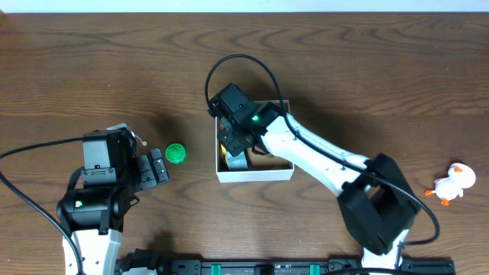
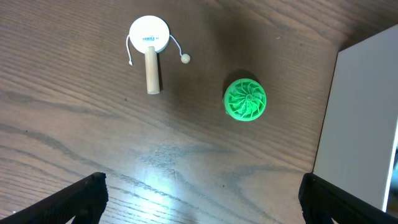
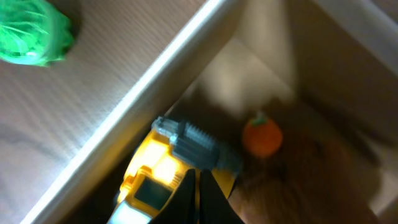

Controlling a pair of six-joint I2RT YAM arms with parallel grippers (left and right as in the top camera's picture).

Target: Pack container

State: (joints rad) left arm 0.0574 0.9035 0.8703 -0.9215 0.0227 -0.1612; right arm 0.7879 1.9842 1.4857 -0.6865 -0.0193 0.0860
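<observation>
While dark wood table (image 1: 344, 61) fills view, left end effector (image 2: 202, 200) wide; right end effector (image 3: 198, 186) closed inside container (image 1: 256, 175).

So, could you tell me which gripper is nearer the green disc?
The left gripper: open, just beside the disc; the right gripper is shut inside the container, farther off.

Top-down overhead, close wrists; container (image 1: 254, 175) common.

Wide-open left end effector (image 2: 202, 199); right end effector (image 3: 198, 186) pinched together, arm outstretched forward-left.
</observation>
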